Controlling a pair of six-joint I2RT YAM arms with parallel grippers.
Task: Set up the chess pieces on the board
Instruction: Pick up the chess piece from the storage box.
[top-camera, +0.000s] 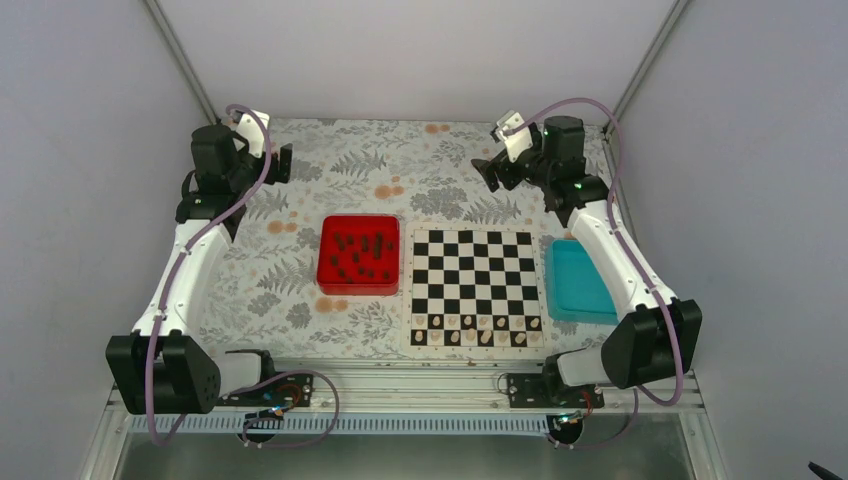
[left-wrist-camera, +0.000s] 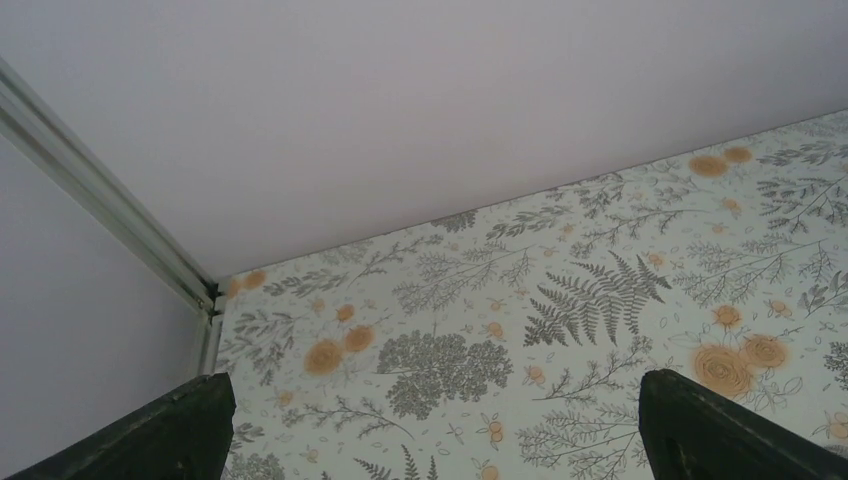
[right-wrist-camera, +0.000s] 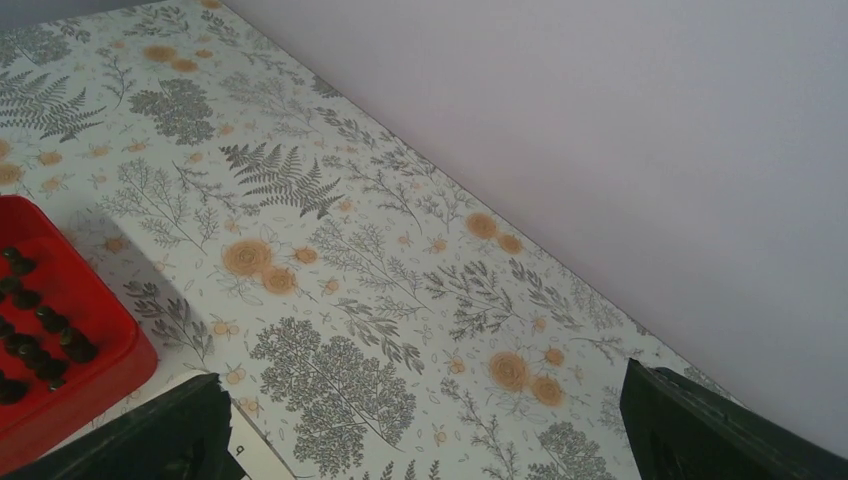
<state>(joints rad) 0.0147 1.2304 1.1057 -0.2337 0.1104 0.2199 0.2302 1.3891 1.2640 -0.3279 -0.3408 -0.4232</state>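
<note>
On the fern-print tabletop (top-camera: 300, 290), the chess pieces (top-camera: 358, 255) lie loose in a red tray (top-camera: 360, 288) just left of the board (top-camera: 474, 270), likely staged for easy picking. The left tool (left-wrist-camera: 440, 430) and right tool (right-wrist-camera: 430, 430) hover near the far wall, both spread wide, holding nothing.
</note>
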